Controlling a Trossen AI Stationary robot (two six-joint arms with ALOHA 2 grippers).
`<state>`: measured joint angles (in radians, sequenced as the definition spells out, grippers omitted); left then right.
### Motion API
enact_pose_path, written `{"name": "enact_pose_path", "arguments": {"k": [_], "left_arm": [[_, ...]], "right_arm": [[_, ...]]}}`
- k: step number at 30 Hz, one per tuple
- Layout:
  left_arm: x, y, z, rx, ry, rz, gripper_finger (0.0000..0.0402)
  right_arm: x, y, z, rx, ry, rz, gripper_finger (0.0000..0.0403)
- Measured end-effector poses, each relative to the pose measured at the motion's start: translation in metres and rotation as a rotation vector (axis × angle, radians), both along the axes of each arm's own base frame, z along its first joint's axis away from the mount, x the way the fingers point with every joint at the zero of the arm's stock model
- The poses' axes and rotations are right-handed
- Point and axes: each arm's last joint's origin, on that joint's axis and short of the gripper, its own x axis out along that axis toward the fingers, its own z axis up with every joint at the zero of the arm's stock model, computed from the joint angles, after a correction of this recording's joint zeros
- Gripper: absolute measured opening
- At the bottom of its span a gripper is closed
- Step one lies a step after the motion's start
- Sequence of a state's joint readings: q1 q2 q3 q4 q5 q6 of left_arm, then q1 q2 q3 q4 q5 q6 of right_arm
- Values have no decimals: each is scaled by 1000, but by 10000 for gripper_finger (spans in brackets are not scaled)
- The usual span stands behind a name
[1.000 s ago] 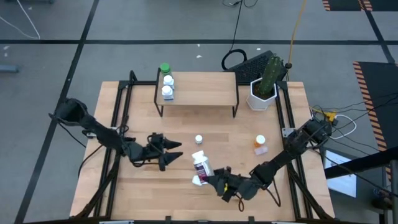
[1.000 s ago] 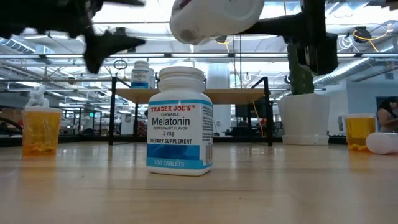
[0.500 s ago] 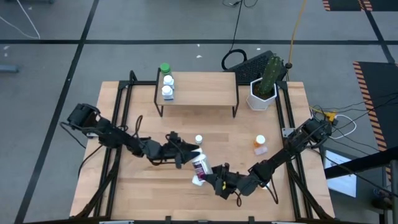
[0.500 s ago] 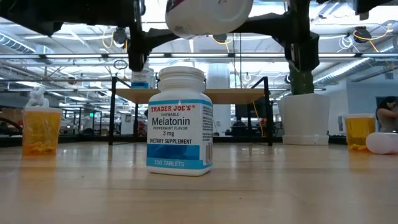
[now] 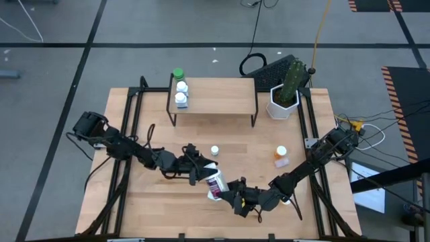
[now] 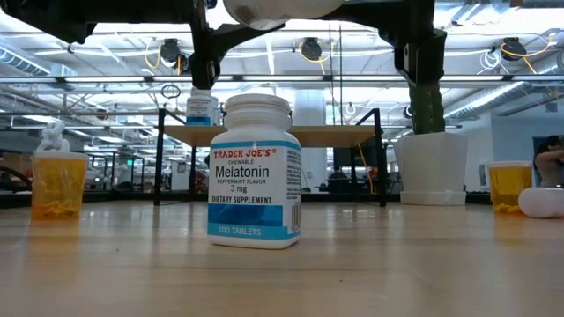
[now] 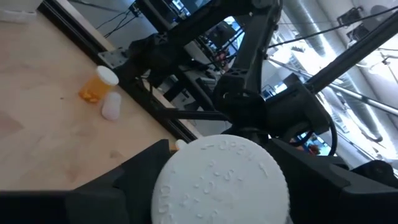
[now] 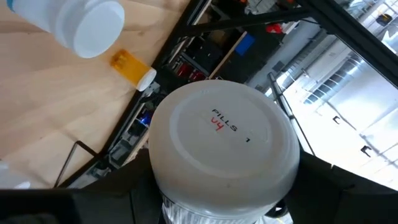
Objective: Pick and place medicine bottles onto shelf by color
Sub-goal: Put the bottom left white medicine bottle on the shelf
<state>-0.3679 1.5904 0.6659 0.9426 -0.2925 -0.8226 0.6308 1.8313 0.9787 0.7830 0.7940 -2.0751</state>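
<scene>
On the tabletop [image 5: 168, 208], in front of the shelf [image 5: 213, 95], the right gripper [image 5: 228, 195] and left gripper [image 5: 203, 172] both pinch one dark red, white-capped bottle [image 5: 215, 184], lifted, their fingers [image 7: 134, 173] spread around base and cap.

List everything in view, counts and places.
shelf: 1, light wood, back of table
green-capped bottle: 1, shelf's left end
white-capped bottles: 2, white, shelf's left end
Melatonin bottle: 1, white and blue, upright mid-table
orange bottles: 2, one on each side in the low view
pale bottle: 1, lying by the right orange one
dark-red-labelled bottle: 1, lifted between both grippers
cactus pot: 1, white, right of shelf
table: 1, wood
left gripper: at the lifted bottle's cap
right gripper: holding its base
</scene>
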Motion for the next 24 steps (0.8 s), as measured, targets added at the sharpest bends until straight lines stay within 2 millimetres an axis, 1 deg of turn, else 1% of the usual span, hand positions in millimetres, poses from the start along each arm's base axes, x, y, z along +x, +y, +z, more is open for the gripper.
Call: {"name": "enact_pose_path", "arguments": {"k": [3, 7, 10, 13, 18, 24], "left_arm": [[0, 0, 1, -4, -2, -2, 234], [0, 0, 0, -10, -1, -4, 232], [0, 0, 0, -7, 1, -3, 232], [0, 2, 2, 0, -1, -3, 232], [-3, 10, 13, 70, -20, -2, 238], [-10, 18, 27, 170, -43, -43, 234]], "right_arm": [[0, 0, 1, 17, -8, -3, 257], [0, 0, 1, 44, -16, -6, 272], [1, 0, 1, 103, -29, -14, 282], [1, -1, 1, 245, -53, -24, 292], [2, -2, 4, 482, -109, -59, 312], [1, -3, 5, 759, -180, -117, 356]]}}
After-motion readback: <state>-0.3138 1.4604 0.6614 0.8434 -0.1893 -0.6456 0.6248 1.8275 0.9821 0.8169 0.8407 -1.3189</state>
